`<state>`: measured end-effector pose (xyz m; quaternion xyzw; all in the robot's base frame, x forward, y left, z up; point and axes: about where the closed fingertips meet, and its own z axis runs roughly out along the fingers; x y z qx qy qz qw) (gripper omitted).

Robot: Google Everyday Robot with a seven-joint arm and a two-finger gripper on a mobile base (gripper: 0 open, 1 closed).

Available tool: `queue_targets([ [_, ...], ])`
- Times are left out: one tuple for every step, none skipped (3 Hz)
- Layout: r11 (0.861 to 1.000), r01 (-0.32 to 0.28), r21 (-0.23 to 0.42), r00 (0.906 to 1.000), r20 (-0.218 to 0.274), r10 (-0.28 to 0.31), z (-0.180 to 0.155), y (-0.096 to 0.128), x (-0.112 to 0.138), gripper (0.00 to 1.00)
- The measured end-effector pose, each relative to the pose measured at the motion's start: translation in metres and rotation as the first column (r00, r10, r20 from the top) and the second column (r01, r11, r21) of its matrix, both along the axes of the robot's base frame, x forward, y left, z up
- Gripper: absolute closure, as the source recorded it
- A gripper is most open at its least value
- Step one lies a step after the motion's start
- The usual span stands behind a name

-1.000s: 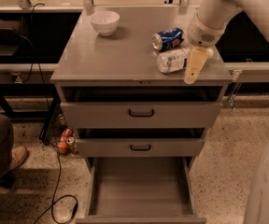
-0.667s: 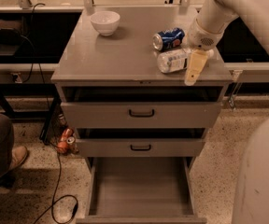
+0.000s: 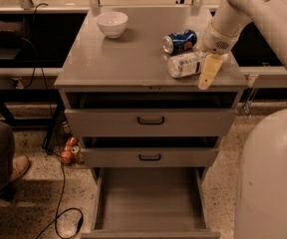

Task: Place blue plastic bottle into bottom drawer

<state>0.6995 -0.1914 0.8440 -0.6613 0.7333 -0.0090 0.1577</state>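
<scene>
The blue plastic bottle (image 3: 185,64), clear with a white-and-blue label, lies on its side near the front right of the grey cabinet top (image 3: 123,59). My gripper (image 3: 207,67) is down at the bottle's right end, touching or very close to it, with the white arm reaching in from the upper right. The bottom drawer (image 3: 151,200) is pulled far out at floor level, and its plain grey inside holds nothing.
A blue soda can (image 3: 179,41) lies just behind the bottle. A white bowl (image 3: 112,24) stands at the back left. The two upper drawers (image 3: 151,121) with black handles are slightly ajar. My white base (image 3: 270,178) fills the lower right. Cans (image 3: 69,151), a cable and a person's leg are on the left floor.
The arm has shifted slightly. The bottle and the drawers have not moved.
</scene>
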Motion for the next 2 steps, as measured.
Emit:
queue_targets([
  [1.000, 0.008, 0.004, 0.9999, -0.011, -0.008, -0.0021, -0.0023, 0.0034, 0.38],
  [1.000, 0.014, 0.017, 0.9998, -0.016, -0.014, -0.0020, -0.0036, 0.0031, 0.60],
])
